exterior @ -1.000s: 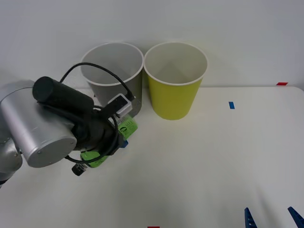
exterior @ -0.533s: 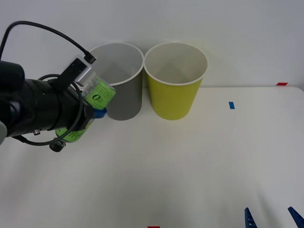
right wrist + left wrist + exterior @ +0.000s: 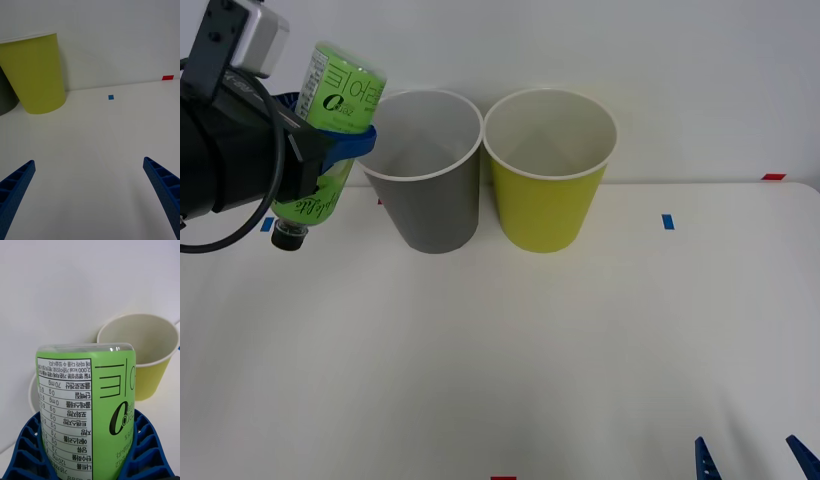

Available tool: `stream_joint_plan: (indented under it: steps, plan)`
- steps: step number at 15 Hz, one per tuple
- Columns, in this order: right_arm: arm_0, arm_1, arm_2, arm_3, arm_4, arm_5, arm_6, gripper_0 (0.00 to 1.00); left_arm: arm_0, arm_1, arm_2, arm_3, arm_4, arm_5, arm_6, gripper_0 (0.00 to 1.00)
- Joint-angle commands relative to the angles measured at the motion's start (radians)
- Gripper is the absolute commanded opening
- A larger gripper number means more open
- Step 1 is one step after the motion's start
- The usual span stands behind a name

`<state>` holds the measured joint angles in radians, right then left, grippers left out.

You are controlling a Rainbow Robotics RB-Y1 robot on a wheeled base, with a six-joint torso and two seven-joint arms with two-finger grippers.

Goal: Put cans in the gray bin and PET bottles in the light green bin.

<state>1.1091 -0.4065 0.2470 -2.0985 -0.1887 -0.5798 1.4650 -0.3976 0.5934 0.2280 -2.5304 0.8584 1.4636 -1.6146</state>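
Observation:
My left gripper (image 3: pixel 340 148) is shut on the PET bottle (image 3: pixel 328 120), a small bottle with a bright green label, held in the air at the far left with its black cap (image 3: pixel 286 240) pointing down. It hangs just left of the gray bin (image 3: pixel 423 170), higher than that bin's rim. In the left wrist view the PET bottle (image 3: pixel 85 405) sits between the blue fingers (image 3: pixel 146 450), with the light green bin (image 3: pixel 146 352) behind it. The light green bin (image 3: pixel 549 170) stands right of the gray one, touching it. My right gripper (image 3: pixel 90 195) is open low at the table's front right.
Both bins stand at the back of the white table (image 3: pixel 560 350) against a white wall. Small blue tape (image 3: pixel 667 221) and red tape (image 3: pixel 774 176) marks lie on the table to the right.
My left arm has lifted the PET bottle off the table, up and to the left, from in front of the gray bin to above rim height. The right gripper has stayed put.

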Motion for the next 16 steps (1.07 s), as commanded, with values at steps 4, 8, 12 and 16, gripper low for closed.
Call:
stream_joint_plan:
  steps: [4, 8, 12, 16]
  plan:
    - [0.000, 0.000, 0.000, 0.000, 0.000, 0.000, 0.000, 1.00, -0.176, -0.070, 0.007, 0.116, 0.044, 0.009, -0.019, 0.00]
    - [0.000, 0.000, 0.000, 0.000, 0.000, 0.000, 0.000, 1.00, -0.303, -0.126, -0.021, 0.236, 0.051, 0.009, -0.047, 0.00]
    - [0.000, 0.000, 0.000, 0.000, 0.000, 0.000, 0.000, 1.00, -0.423, -0.167, -0.069, 0.321, -0.002, 0.009, -0.039, 0.00]
    - [0.000, 0.000, 0.000, 0.000, 0.000, 0.000, 0.000, 1.00, -0.537, -0.234, -0.111, 0.466, -0.055, -0.011, -0.048, 0.00]
